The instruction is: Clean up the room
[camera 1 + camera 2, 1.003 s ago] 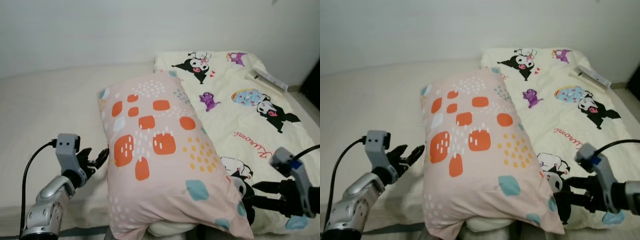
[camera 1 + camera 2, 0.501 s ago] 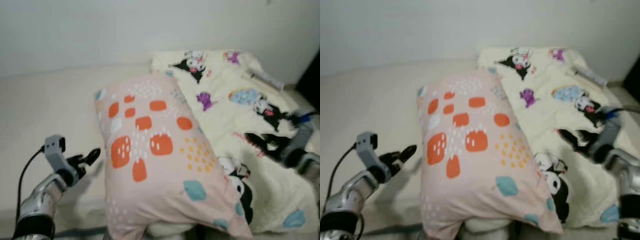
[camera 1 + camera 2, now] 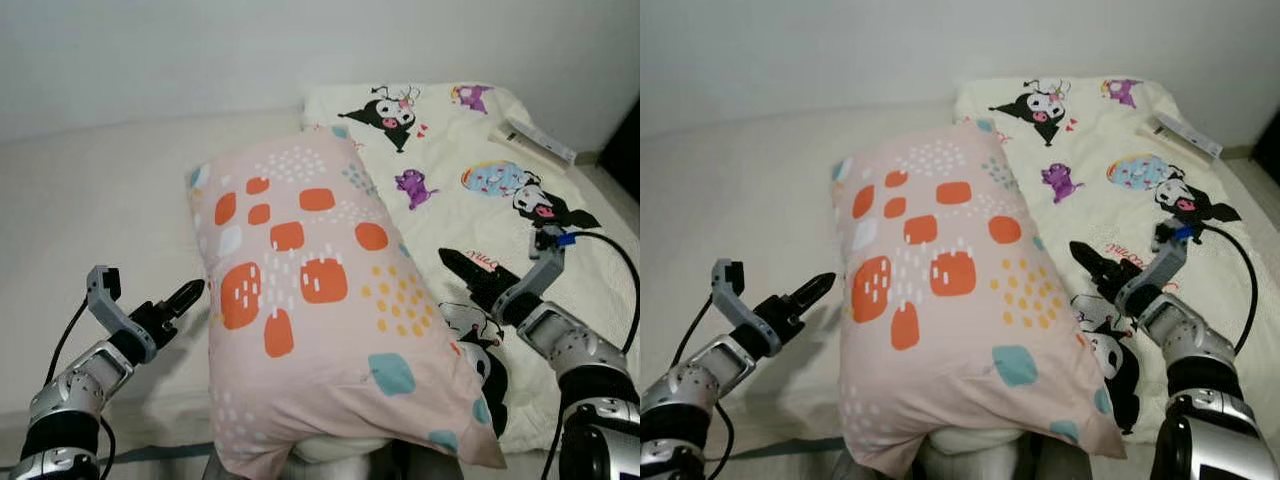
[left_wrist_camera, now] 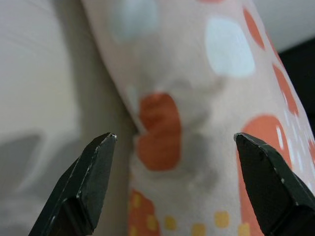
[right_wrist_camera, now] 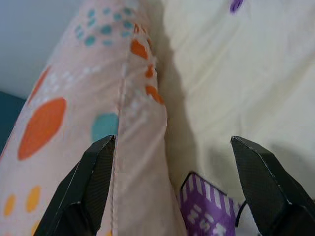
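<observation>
Both pincers spread wide beside the pillow, wrist views only

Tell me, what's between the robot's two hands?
The pink pillow lies between the left end effector and the right end effector, both open; the left eye view shows it.

A plain white wall rises behind a cream mattress, softly lit.
</observation>
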